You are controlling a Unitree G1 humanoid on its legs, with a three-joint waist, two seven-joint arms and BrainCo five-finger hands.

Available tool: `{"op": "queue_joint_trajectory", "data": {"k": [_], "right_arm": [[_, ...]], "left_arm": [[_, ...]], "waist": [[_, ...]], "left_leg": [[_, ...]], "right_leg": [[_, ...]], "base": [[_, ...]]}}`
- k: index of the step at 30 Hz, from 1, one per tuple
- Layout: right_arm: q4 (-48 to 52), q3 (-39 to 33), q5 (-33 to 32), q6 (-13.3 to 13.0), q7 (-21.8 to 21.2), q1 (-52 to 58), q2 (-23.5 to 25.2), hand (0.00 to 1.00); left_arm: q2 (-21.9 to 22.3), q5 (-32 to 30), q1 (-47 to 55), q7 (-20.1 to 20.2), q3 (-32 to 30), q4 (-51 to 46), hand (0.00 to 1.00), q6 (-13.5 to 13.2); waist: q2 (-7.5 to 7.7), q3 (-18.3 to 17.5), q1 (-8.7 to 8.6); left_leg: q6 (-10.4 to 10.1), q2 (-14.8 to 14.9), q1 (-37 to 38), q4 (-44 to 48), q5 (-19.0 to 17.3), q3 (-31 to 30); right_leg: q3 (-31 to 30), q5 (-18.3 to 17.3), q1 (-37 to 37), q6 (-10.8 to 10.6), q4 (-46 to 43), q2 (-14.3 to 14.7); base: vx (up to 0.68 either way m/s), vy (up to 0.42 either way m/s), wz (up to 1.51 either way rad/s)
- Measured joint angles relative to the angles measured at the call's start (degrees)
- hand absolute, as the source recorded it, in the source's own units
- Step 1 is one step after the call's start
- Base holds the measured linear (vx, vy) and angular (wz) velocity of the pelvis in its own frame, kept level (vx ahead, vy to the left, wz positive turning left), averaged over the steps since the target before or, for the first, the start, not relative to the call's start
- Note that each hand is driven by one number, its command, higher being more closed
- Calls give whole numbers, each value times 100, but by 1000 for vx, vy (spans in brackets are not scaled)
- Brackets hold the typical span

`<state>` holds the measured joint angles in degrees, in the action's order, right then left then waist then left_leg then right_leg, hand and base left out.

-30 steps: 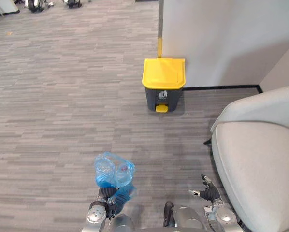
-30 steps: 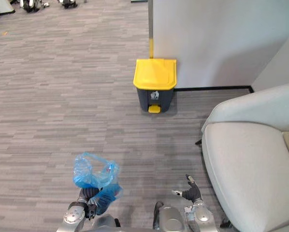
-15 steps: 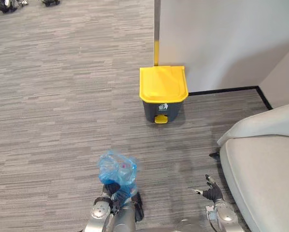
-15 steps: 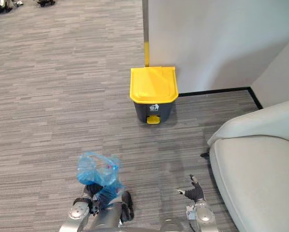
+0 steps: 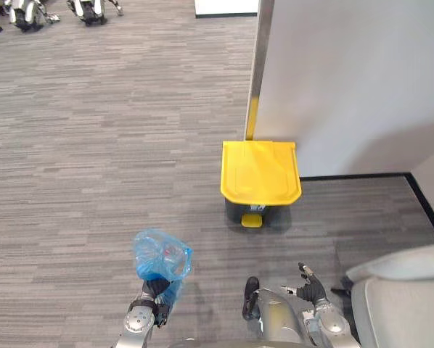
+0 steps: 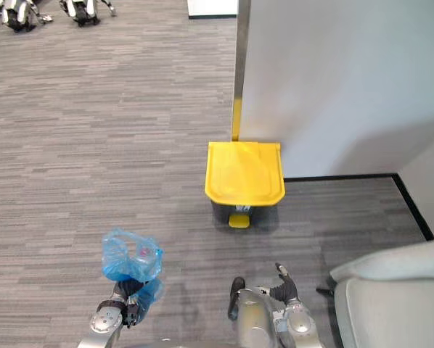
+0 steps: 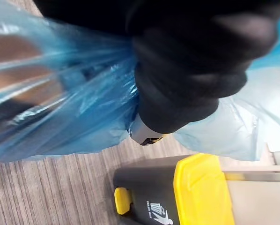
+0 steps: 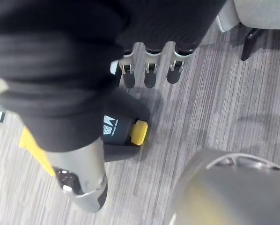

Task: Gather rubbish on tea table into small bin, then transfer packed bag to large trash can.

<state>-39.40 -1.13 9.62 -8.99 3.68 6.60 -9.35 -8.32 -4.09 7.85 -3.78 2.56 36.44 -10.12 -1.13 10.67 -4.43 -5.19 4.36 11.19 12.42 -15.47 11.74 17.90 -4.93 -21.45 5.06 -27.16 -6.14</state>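
Note:
A bunched blue plastic bag (image 5: pixel 161 257) with rubbish inside is held up at the lower left by my left hand (image 5: pixel 156 290), whose fingers are curled round the bag's neck (image 7: pixel 107 89). Ahead stands a dark grey pedal bin with a closed yellow lid (image 5: pixel 260 170) and a yellow pedal (image 5: pixel 252 220), set against a white partition. In the left wrist view the same bin (image 7: pixel 177 197) shows past the bag. My right hand (image 5: pixel 310 288) hangs at the lower right, fingers (image 8: pixel 145 70) straight and holding nothing.
A white partition wall (image 5: pixel 347 80) with a metal edge post (image 5: pixel 259 65) rises behind the bin. A light grey armchair (image 5: pixel 402 301) sits at the lower right. Grey striped carpet (image 5: pixel 93 145) spreads to the left, with dark equipment (image 5: pixel 28 11) at the far top left.
The camera has come closer to the bin, which now sits lower and larger in view. The armchair has slid toward the lower right corner. The bag stays in my left hand.

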Motion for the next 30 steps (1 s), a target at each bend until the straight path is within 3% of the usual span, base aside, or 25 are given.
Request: {"op": "queue_joint_trajectory", "data": {"k": [1,2,3,4,6,8,12,14,15,16,18,21,23,26,28,30], "right_arm": [[-3,-51,-2,11,-7,19,4,0],[-6,-72,-3,48,-7,70,10,0],[4,-72,-2,50,-8,118,2,0],[49,-68,-15,47,-5,204,5,0],[50,-133,-46,40,-3,221,33,0],[47,-300,-56,42,6,210,35,0],[25,-378,-53,43,12,129,50,0],[18,-381,-51,43,16,138,45,0],[19,-382,-52,41,17,161,5,0],[-63,-379,-50,53,26,140,39,0],[-49,-362,-48,43,38,170,113,0],[-76,-347,-36,49,37,171,148,0],[-80,-327,10,50,34,113,153,0],[-153,-230,24,53,32,15,220,0],[-285,-96,37,56,0,15,225,0],[-318,-13,79,56,-3,7,222,0]], "left_arm": [[32,-7,-59,7,34,22,100,2],[73,-7,-55,14,36,22,100,-1],[98,-7,-40,16,36,20,100,-3],[136,-5,-3,21,36,10,100,-21],[142,-5,48,69,52,17,100,-21],[144,-4,6,110,127,13,100,-24],[158,-4,-9,115,136,14,100,-24],[169,-4,-12,114,138,16,100,-25],[205,-3,5,114,139,22,100,-25],[212,-2,8,111,131,106,100,-18],[206,-3,-2,115,139,135,100,-15],[194,-4,27,113,137,135,100,-15],[146,-2,205,110,133,134,100,-13],[-20,4,232,104,153,139,100,-10],[-56,6,211,97,167,133,100,-15],[-137,8,217,88,159,135,100,-13]], "waist": [[-9,1,-58],[-4,16,-127],[-8,22,-114],[-9,31,-83],[-6,28,-33],[-4,21,72],[-9,26,193],[-39,12,195],[-150,-40,195],[-113,-43,216],[27,-96,198],[46,-94,225],[-1,-103,222],[12,-95,206],[-4,-86,201],[6,-85,193]], "left_leg": [[-79,119,-161,486,42,-111],[-365,279,-489,1374,215,-218],[-607,391,-663,1906,389,-268],[-716,677,-1030,2956,405,-292],[-481,919,-1453,3687,269,-49],[-198,898,-1786,2984,102,212],[-198,515,-1903,857,148,-135],[-193,374,-1830,101,516,-358],[-170,377,-1829,-166,1135,-378],[91,345,-1753,-117,1395,-303],[220,143,-1631,-273,1306,-111],[408,-77,-1444,-243,1024,254],[513,-234,-1232,-233,763,563],[564,-320,-1023,-317,713,683],[580,-241,-845,-410,707,650],[577,-205,-816,-438,706,587]], "right_leg": [[107,-208,104,13,-60,9],[177,-345,392,-33,76,72],[196,-373,604,-58,228,131],[217,-379,1036,-34,535,270],[199,-379,1496,-22,914,399],[4,-366,1755,-51,1187,432],[-447,-375,1904,-130,1299,409],[-646,-419,2024,-289,1338,411],[-784,-493,2038,-412,1319,481],[-982,-570,2038,-542,1241,424],[-1148,-649,2023,-715,1234,200],[-1444,-769,1999,-957,1098,-47],[-1689,-920,1710,-1176,410,-218],[-1566,-797,1209,-1445,-688,-420],[-1225,-912,1115,-1332,-833,-484],[-994,-924,1070,-1240,-412,-477]], "base": [[450,-260,34],[358,-224,38],[344,-205,19],[322,-156,-11],[282,-110,-21],[282,-55,-35],[283,82,-64],[243,159,-53],[225,235,-67],[278,282,-64],[203,226,-41],[130,200,-47],[126,196,-70],[138,132,-24],[134,39,9],[136,-55,16]]}}
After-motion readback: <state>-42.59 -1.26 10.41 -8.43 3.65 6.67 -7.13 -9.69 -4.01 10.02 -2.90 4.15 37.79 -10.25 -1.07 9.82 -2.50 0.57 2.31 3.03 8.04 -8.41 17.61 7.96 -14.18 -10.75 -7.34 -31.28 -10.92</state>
